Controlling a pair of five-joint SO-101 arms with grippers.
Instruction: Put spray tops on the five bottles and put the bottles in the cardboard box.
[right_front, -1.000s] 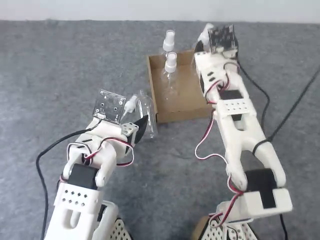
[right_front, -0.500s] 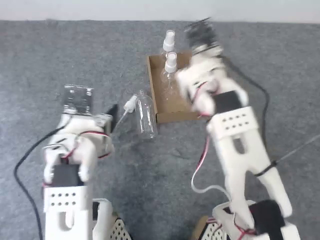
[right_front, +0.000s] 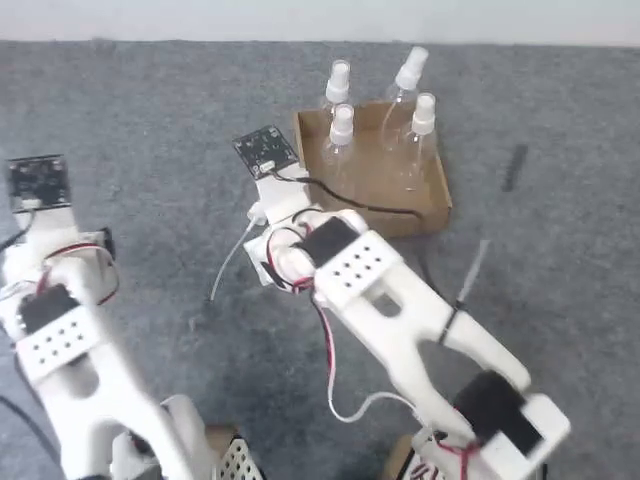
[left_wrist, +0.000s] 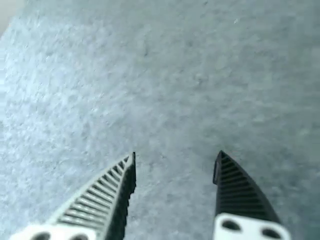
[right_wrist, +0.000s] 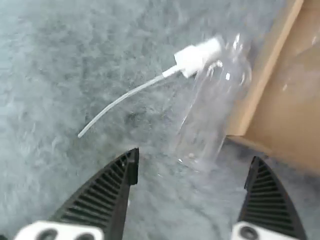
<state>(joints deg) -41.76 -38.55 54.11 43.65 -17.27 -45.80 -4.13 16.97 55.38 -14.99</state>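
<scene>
Right gripper (right_wrist: 192, 167) first: jaws spread wide, nothing between them, hanging just over the base end of the last bottle (right_wrist: 210, 115). That bottle lies on its side on the grey carpet (left_wrist: 150, 75), pressed against the outer wall of the cardboard box (right_wrist: 265, 65). It has no top on. The spray top (right_wrist: 197, 54) lies loose at its shoulder, with the thin dip tube (right_wrist: 120, 102) trailing away across the carpet.

I reckon the bottle is empty, clear thin plastic, so it should be light, smooth and round. It will likely roll or dent if I clamp hard. I'd close gently across the middle of the body, where it's widest and straightest. The tube looks bendy, so I'd take the top by its white head, not the tube.

Left gripper (left_wrist: 175, 159): also open, empty, over bare carpet, well apart from all this. Four capped bottles (right_front: 342, 130) stand at the box.
</scene>
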